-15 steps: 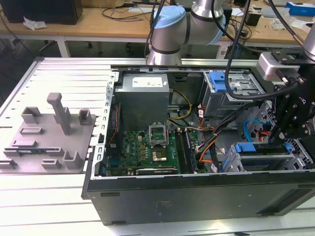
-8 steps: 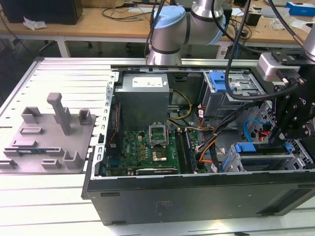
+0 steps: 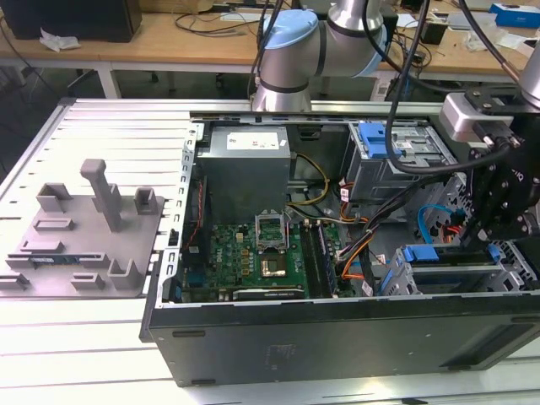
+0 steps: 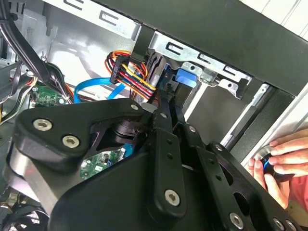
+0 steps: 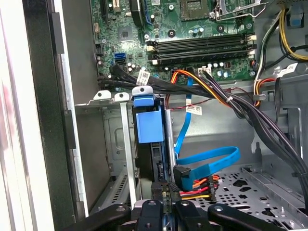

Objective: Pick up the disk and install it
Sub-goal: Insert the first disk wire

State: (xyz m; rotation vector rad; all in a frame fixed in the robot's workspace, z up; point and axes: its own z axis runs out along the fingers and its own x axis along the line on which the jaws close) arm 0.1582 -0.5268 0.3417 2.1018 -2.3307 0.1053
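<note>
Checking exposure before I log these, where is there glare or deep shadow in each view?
Exterior view: the table in front glares white. First wrist view: a washed-out bright strip along one edge beside the computer case. Second wrist view: the black gripper is dark and shadowed.

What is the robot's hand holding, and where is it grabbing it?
It looks like the end effector grips the disk by its near end, with the disk edge-on in the metal bay.
</note>
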